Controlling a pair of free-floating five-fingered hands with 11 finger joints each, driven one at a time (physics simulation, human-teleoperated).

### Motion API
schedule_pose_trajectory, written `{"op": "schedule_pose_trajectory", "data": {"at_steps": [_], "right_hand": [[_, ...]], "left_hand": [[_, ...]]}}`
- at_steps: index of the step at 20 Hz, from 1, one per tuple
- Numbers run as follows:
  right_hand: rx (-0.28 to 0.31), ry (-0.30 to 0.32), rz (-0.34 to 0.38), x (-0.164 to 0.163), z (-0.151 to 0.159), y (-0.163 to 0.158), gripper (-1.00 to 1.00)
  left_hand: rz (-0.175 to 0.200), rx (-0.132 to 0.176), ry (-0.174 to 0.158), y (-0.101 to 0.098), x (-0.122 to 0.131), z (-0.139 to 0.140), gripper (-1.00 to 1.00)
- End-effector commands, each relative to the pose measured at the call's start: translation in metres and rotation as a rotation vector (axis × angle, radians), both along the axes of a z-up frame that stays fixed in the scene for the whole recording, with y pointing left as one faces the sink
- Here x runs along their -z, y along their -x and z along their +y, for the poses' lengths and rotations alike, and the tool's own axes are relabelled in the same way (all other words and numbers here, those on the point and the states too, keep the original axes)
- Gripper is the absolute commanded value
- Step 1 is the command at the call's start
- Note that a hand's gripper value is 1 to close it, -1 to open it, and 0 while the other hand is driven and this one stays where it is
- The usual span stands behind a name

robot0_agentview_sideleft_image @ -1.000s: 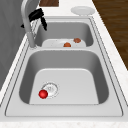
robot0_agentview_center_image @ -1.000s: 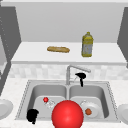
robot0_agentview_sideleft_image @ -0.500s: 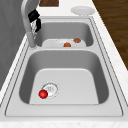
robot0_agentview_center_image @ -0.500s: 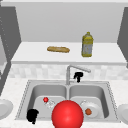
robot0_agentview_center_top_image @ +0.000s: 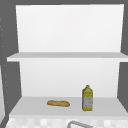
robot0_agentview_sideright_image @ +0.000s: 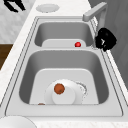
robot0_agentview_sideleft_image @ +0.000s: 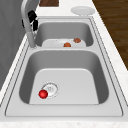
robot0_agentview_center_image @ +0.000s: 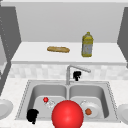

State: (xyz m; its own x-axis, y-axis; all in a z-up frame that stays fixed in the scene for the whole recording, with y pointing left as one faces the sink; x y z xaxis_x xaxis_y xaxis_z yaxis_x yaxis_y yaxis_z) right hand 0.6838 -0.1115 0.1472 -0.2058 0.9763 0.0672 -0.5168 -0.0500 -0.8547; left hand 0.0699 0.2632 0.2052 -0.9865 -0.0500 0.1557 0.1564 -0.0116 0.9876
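**Steel sink, black hand at the faucet**

Brushed grey metal is covering the whole double sink (robot0_agentview_center_image: 110, 100), w/ rounded corners in both basins. The right hand (robot0_agentview_center_image: 77, 75) is hovering just under the bent spout of the faucet (robot0_agentview_center_image: 68, 73), a matte metal tube w/ an angular top. In the right side view this hand (robot0_agentview_sideright_image: 106, 40) is looking like a dark curled lump right beside the faucet stem (robot0_agentview_sideright_image: 101, 17); whether it is touching the metal, I cannot tell. Its fingers seem folded in, holding nothing that I can see.

The left hand (robot0_agentview_center_image: 32, 115) is hanging at the front left corner of the sink, near the rim; its finger state I cannot tell.

A small glossy red ball (robot0_agentview_sideleft_image: 43, 94) is sitting in the left basin, touching the round drain (robot0_agentview_sideleft_image: 51, 88). In the right basin a round white plate (robot0_agentview_sideright_image: 65, 95) is lying flat, w/ a brown round item (robot0_agentview_sideright_image: 59, 88) on it.

A big smooth red sphere (robot0_agentview_center_image: 67, 115) is standing in the front, approx. at the sink's middle.

On the white shelf (robot0_agentview_center_top_image: 30, 106) above, a long tan bread loaf (robot0_agentview_center_top_image: 58, 103) is lying, and a yellow bottle (robot0_agentview_center_top_image: 87, 98) is standing upright, well apart from it.
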Motion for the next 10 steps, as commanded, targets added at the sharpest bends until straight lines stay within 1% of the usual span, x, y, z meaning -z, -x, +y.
{"op": "schedule_pose_trajectory", "data": {"at_steps": [1,2,5,10], "right_hand": [[0.0,0.036,0.062,-0.008,0.015,-0.009,1.0],[0.003,0.047,0.059,-0.013,0.018,-0.011,1.0],[0.024,0.117,0.037,-0.024,0.032,-0.011,1.0],[0.112,0.26,0.015,-0.026,0.05,-0.008,1.0]], "left_hand": [[0.0,0.0,0.0,0.0,0.0,0.0,0.0],[0.0,0.0,0.0,0.0,0.0,0.0,0.0],[0.0,0.0,0.0,0.0,0.0,0.0,0.0],[0.0,0.0,0.0,0.0,0.0,0.0,0.0]]}}
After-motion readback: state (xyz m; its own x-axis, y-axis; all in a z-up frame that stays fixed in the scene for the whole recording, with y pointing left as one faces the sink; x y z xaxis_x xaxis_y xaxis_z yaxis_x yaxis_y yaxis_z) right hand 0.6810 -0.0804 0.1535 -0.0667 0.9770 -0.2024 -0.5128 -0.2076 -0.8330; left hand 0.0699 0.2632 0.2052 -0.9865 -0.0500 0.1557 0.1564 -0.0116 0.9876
